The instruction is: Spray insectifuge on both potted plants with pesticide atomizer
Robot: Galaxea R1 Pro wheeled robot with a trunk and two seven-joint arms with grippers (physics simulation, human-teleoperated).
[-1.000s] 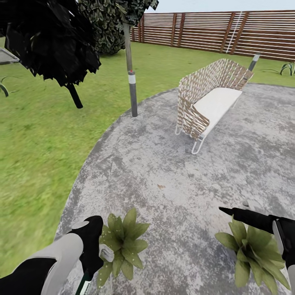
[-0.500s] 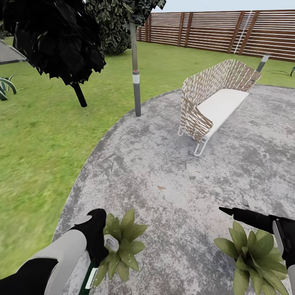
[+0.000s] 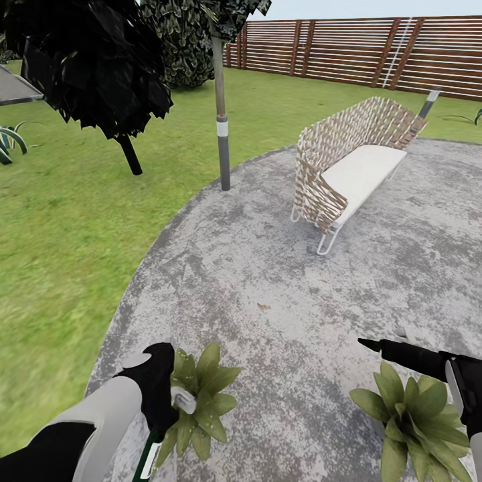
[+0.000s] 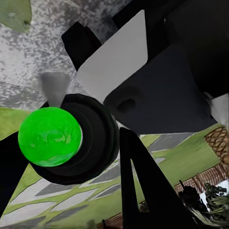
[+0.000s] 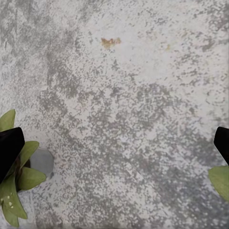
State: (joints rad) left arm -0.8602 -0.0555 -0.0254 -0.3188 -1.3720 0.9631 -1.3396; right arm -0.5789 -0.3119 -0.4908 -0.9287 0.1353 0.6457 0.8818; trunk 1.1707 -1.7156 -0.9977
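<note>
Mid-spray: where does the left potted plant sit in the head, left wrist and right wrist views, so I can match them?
Head view: left potted plant at the lower left, partly behind the pesticide atomizer.
Left wrist view: one pale leaf at a corner, probably this plant.
Right wrist view: droplet-flecked leaves at the picture's edge.
Shared landmark: mottled grey paving; its brown spot also shows in the right wrist view.

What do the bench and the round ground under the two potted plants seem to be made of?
The bench looks like woven wicker or rattan: its tan back and sides show an open lattice, with a smooth pale seat pad, likely fabric, and thin white legs, probably metal. The ground looks like concrete or stone, matte and mottled grey with pale speckles. The potted plants stand on it.
</note>
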